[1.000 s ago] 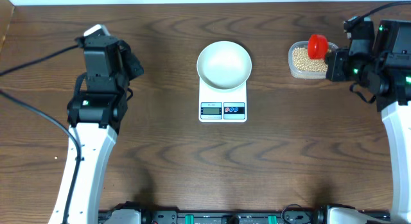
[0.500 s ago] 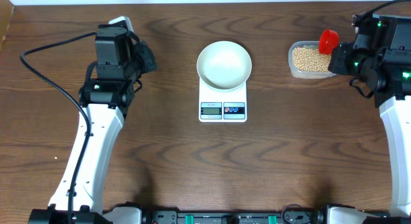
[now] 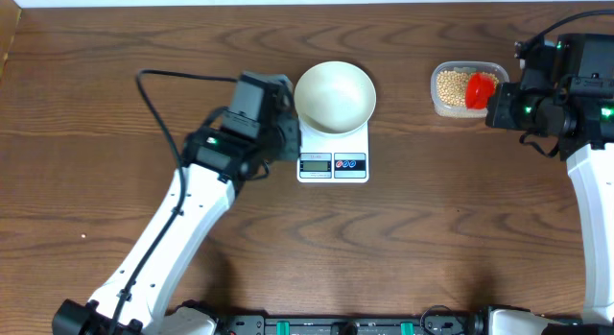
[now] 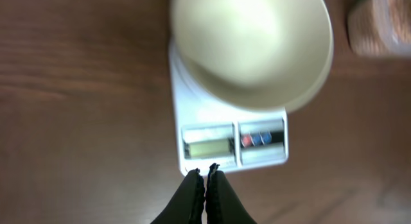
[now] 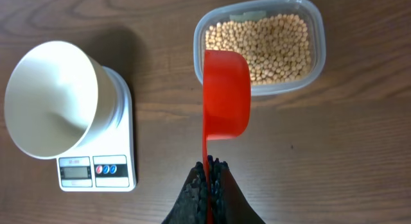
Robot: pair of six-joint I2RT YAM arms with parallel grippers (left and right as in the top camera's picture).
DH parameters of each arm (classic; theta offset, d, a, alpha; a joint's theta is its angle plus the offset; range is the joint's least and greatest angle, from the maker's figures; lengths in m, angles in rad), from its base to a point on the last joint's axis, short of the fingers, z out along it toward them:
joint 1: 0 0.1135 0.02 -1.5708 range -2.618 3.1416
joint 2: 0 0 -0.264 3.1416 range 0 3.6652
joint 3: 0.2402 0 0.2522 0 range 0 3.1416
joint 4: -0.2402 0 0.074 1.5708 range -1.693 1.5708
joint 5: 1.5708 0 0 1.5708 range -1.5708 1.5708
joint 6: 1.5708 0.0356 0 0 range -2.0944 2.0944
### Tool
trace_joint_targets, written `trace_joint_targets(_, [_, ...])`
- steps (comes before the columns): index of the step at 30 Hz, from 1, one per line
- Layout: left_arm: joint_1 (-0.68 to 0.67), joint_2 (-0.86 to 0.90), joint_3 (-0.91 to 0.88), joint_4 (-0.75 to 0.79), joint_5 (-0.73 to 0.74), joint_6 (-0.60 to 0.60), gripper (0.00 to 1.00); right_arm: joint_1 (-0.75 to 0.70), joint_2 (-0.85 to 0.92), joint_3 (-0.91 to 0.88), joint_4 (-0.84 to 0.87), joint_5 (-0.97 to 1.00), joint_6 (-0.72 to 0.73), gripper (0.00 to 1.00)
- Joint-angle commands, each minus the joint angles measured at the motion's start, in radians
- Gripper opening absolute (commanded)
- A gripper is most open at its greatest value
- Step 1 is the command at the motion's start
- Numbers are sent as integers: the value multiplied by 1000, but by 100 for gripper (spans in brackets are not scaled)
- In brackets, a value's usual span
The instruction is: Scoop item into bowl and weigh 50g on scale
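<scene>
No legible text anywhere; scale (image 4: pixel 192 115) display (image 4: pixel 209 147) digits blurred, unreadable.

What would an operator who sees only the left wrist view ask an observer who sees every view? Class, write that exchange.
Operator: Where is the scoop?
Observer: The right gripper is shut on the handle of the red scoop.
Operator: And the beans?
Observer: The beans lie in a clear tub, apart from the scale, with the scoop's cup over them.
</scene>
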Motion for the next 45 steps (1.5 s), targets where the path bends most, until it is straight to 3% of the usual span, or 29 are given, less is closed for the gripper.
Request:
trace_joint_targets(1, [-66,4,-9,-30,2,17,7,-6,5,16,-6,-23,-18,1])
trace_joint_targets(7, [-109,37,-78,29,2,17,7,-5,5,15,19,-22,-18,1])
trace_joint_targets(22, [-192,313,-114,237,2,17,7,-6,5,15,48,34,-37,1])
trace_joint_targets(45, [-225,417,-114,388,-7,17,7,-6,5,15,57,39,-52,1])
